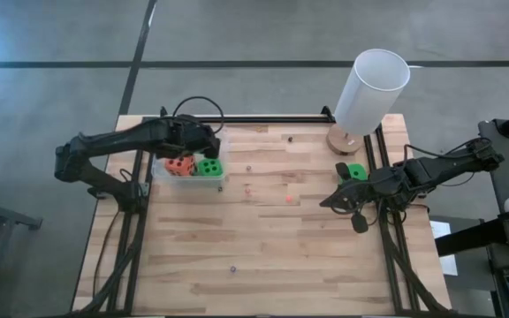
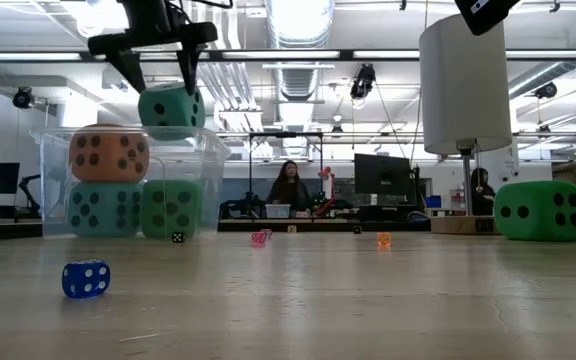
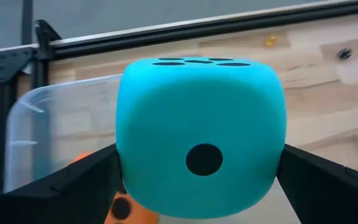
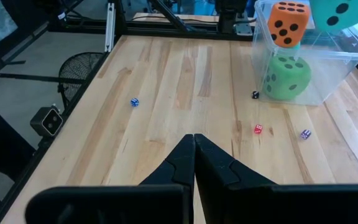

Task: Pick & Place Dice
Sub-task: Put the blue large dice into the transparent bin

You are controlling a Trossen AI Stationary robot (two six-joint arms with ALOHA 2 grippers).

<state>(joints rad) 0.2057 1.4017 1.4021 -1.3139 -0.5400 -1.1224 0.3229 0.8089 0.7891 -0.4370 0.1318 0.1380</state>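
Note:
A teal die [image 3: 201,127] with black pips hangs over the clear tub [image 2: 215,165] at the table's far left, between the fingers of my left gripper [image 2: 158,78]. In the tub an orange die [image 2: 109,155] lies on another teal die [image 2: 103,208], beside a green die [image 2: 171,208]. One more green die [image 1: 354,170] sits on the table at the far right. My right gripper [image 4: 194,146] hovers shut and holding nothing, high above the table. My left gripper has the teal die pinched between its two fingers [image 3: 82,177], one on each of two opposite sides [image 3: 124,168]. The fingers slant down from above, and in the low view only their ends reach the die's top. The die hangs with its bottom at the tub's rim.
A tall white cylinder [image 1: 371,88] stands on a wooden base at the far right. Tiny dice lie scattered on the wood: a blue one [image 4: 134,102], a red one [image 4: 258,129], a black one [image 4: 255,94]. People sit in the room behind.

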